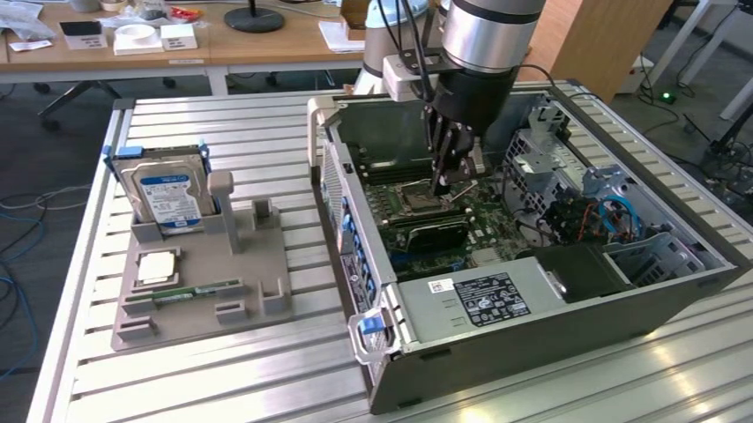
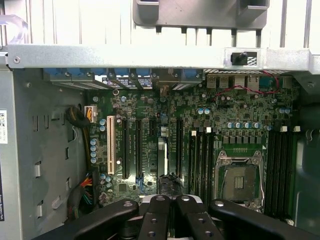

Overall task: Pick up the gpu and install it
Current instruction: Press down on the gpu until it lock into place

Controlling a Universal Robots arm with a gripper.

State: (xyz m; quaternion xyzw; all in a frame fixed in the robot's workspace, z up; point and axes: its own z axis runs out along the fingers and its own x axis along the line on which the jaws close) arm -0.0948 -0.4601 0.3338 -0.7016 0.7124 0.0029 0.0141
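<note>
Exterior view, left to right. The blue-labelled silver hard drive [image 1: 168, 196] stands in the grey plastic holder [image 1: 194, 264] on the slatted metal table [image 1: 235, 379], at nine o'clock of the open grey computer case [image 1: 553, 326]. Inside the case my fingers [image 1: 443, 172] are closed over the motherboard. The dark, flat gpu [image 1: 431, 232], as I judge it, lies at their six o'clock. I am not gripping it. The step is installation, I judge, and it calls for a square, straight press. Cables and drive cages crowd three o'clock.
</note>
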